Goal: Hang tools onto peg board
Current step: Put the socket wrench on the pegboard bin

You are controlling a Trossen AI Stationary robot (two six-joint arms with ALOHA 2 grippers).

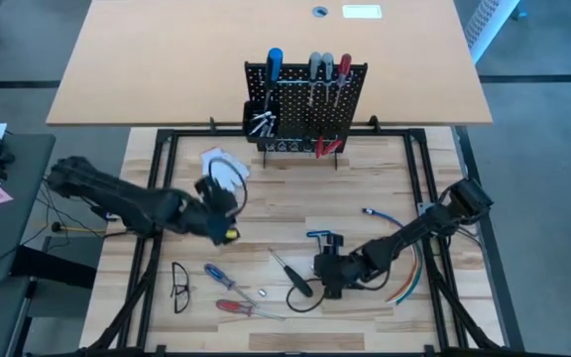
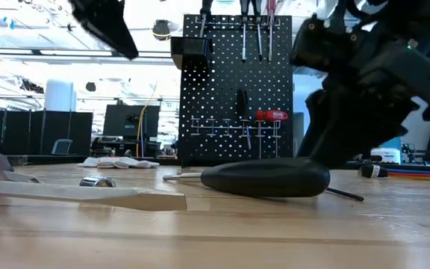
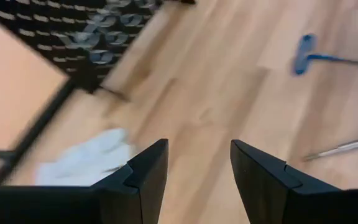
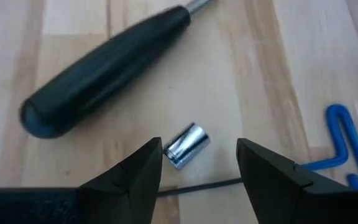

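Peg board (image 1: 305, 104) at table's far edge part filled: four screwdrivers up top, red-handled pliers (image 1: 327, 146) low, bits in bin, I think

Left on table: black screwdriver (image 1: 290, 273), blue T-handle key (image 1: 323, 238), blue and red screwdrivers (image 1: 228, 293), silver bit (image 4: 186, 145)

Right gripper (image 4: 199, 167) low over silver bit, jaws apart, nothing held

Left gripper (image 3: 199, 165) near white glove (image 1: 224, 169), jaws apart, empty

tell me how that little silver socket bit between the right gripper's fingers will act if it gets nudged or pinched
The silver bit looks like a short shiny metal cylinder lying on its side, so it would probably roll if nudged. Its smooth surface may slip between the open fingers of the right gripper. It is likely stiff and dense for its size.
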